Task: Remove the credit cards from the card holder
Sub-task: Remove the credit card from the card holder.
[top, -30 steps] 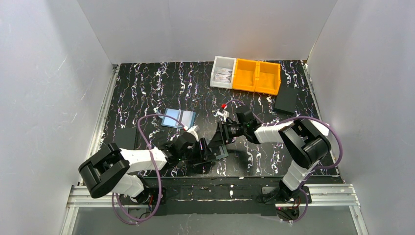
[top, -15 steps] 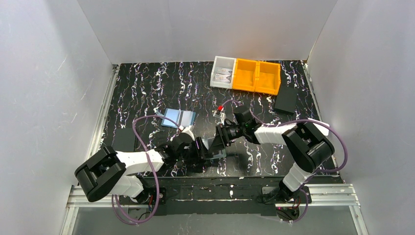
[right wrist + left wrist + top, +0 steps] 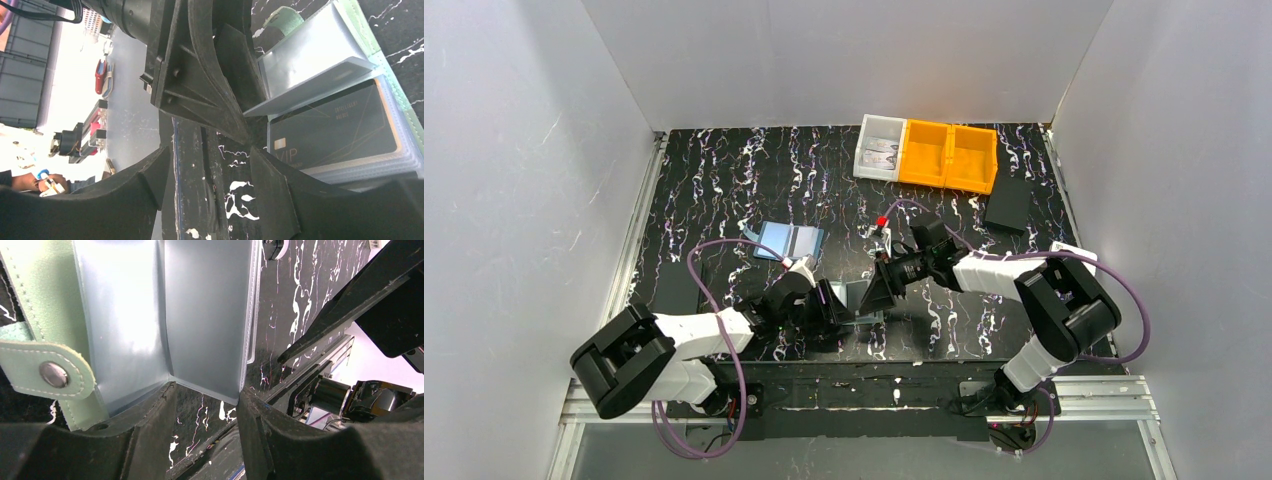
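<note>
Left wrist: finds left hand (image 3: 205, 396) part-spread, fingertips at near edge of card holder (image 3: 45, 300) and its clear sleeves (image 3: 205, 305); cannot tell whether gripped. Right wrist: finds right hand (image 3: 210, 155) spread wide, empty, black credit card (image 3: 335, 130) slotted just beside.

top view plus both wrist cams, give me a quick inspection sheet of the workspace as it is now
surface: black table with white marbling
job's things: card holder lies open between the grippers; black card sits in a sleeve below a lifted clear sleeve
clutter: light-blue striped rectangle, clear bin, orange bins, black box, flat black pad
grippers: left gripper part-open at the edge of the clear sleeve; right gripper open, holding nothing
cables: purple cables loop off both arms
surroundings: white walls on three sides
</note>
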